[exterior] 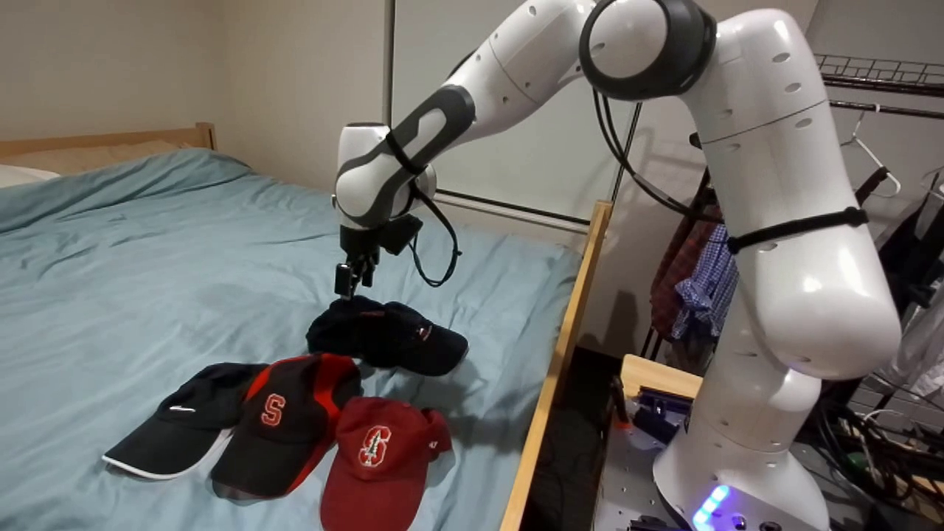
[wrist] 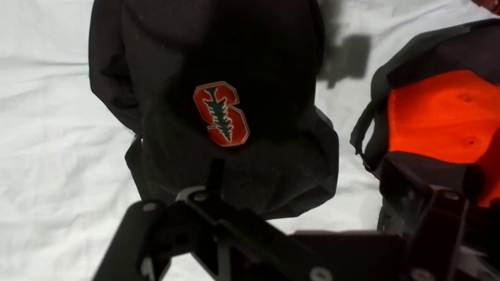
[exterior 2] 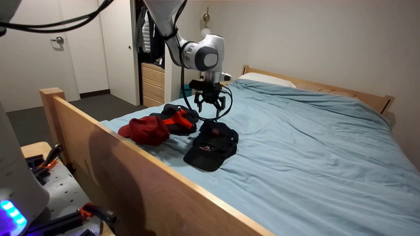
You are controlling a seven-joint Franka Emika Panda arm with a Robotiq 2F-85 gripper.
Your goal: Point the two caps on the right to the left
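The black cap (exterior: 420, 341) lies on the bed with its brim aimed at the wooden footboard; a small front logo shows. A red emblem sits on its crown in the wrist view, where the cap (wrist: 250, 175) fills the upper middle. The red cap (exterior: 376, 461) with a white-edged front emblem lies nearer that camera, brim towards it; in an exterior view the red cap (exterior 2: 149, 130) has its brim leftward. My gripper (exterior 2: 208, 110) stands open over the end of the black cap opposite its brim, fingers spread, nothing gripped. Whether a fingertip touches the cloth I cannot tell.
A black-and-red cap (exterior: 284, 428) lies beside the red cap, and a black cap with a pale-edged brim (exterior: 181, 420) is beyond it. The wooden footboard (exterior 2: 147, 170) rises between the bed and the robot's base. A cable loop (exterior 2: 229, 98) hangs by the gripper.
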